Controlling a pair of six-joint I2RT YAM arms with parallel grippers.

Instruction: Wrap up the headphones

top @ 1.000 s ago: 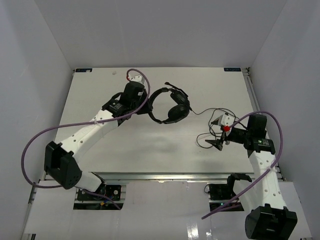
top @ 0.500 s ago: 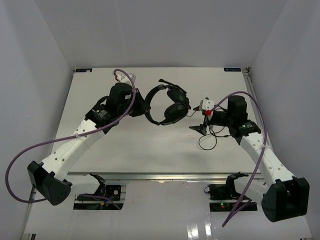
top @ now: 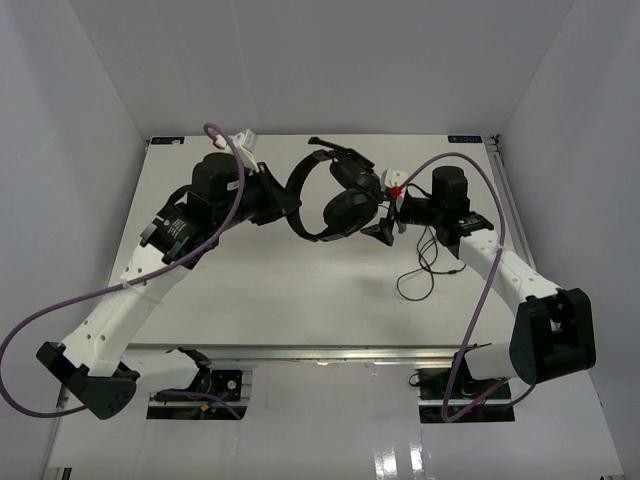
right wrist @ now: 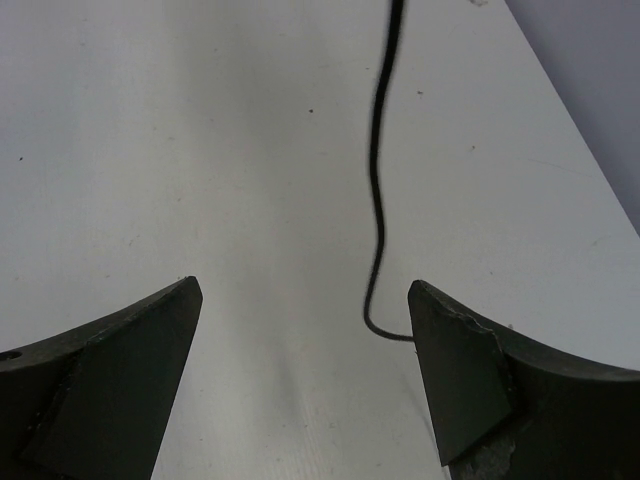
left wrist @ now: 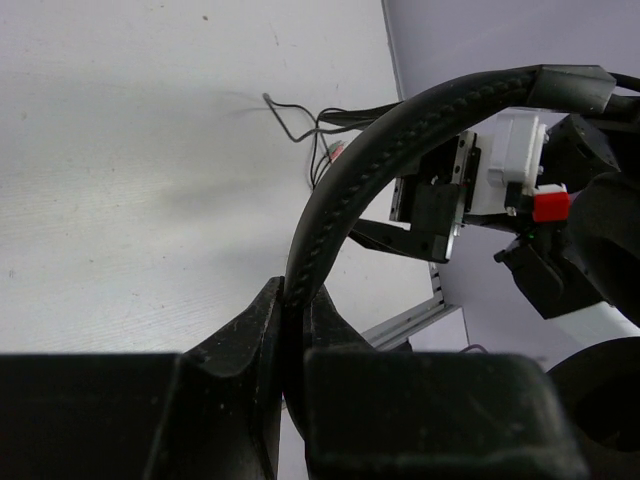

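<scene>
White table (top: 250,290), white booth walls on three sides. Holding headphones (top: 338,205) by headband (top: 300,195) in left gripper (top: 284,205), over far middle of table. Seen from left wrist: fingers (left wrist: 250,330) pinched tight on either side of the band, with the arch rising up and right out of the grip. Two cups on right end of arch, boom mic (top: 325,143) toward back wall. Lower cup (top: 345,212) hangs clear of table. Right gripper (top: 383,228) just beside that cup, spread wide, gripping nothing. Seen from right wrist: both fingertips (right wrist: 130,350) far apart with bare table between; cord (right wrist: 380,180) lying in the gap, nearer the right-hand finger, curling up to its edge at the near end. Rest of cord trailing from cups past right gripper into loose loops (top: 425,270) on table, right of centre.
</scene>
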